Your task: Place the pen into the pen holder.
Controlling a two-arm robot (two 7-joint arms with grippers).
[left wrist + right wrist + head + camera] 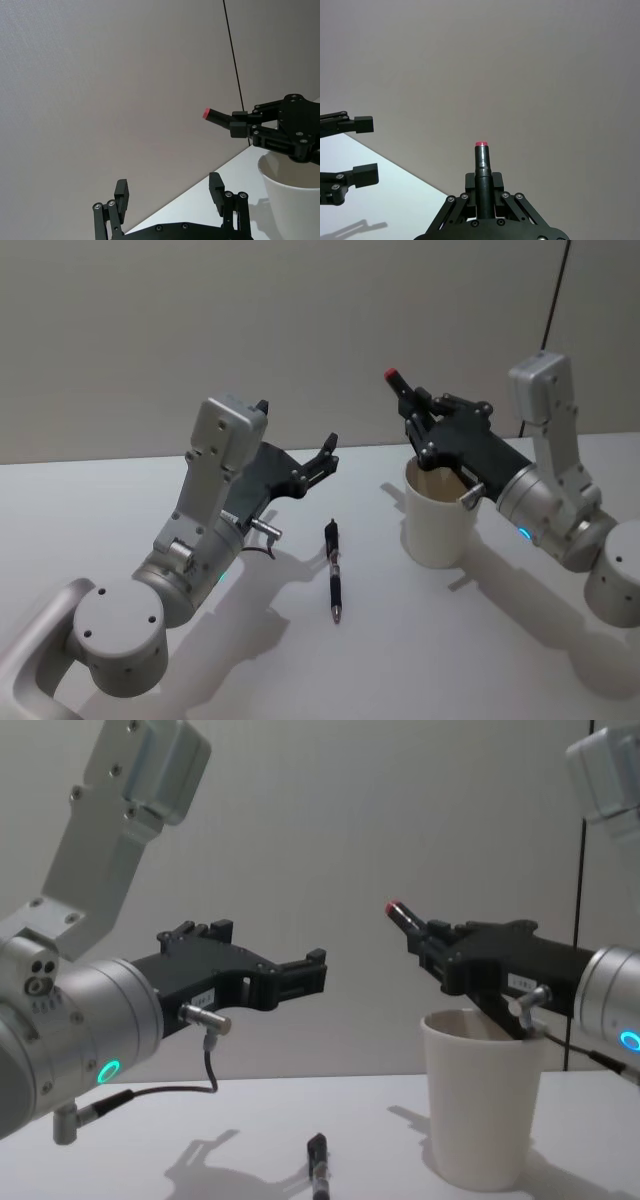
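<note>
My right gripper [420, 405] is shut on a black pen [400, 383] with a red end, which points up and away. The gripper hangs just over the pen holder [437, 525], a white paper cup standing upright on the table. In the chest view the pen [405, 918] slants through the right gripper [430, 945], and a dark rod below it reaches down past the rim of the pen holder [482, 1105]. The right wrist view shows the pen [481, 160] clamped between the fingers. My left gripper [325, 455] hovers open above the table, left of the cup, holding nothing.
A second black pen [334, 570] lies flat on the white table [480, 660] between the two arms, just left of the cup. A plain wall stands behind the table, with a thin dark cable [556, 295] hanging down it at the right.
</note>
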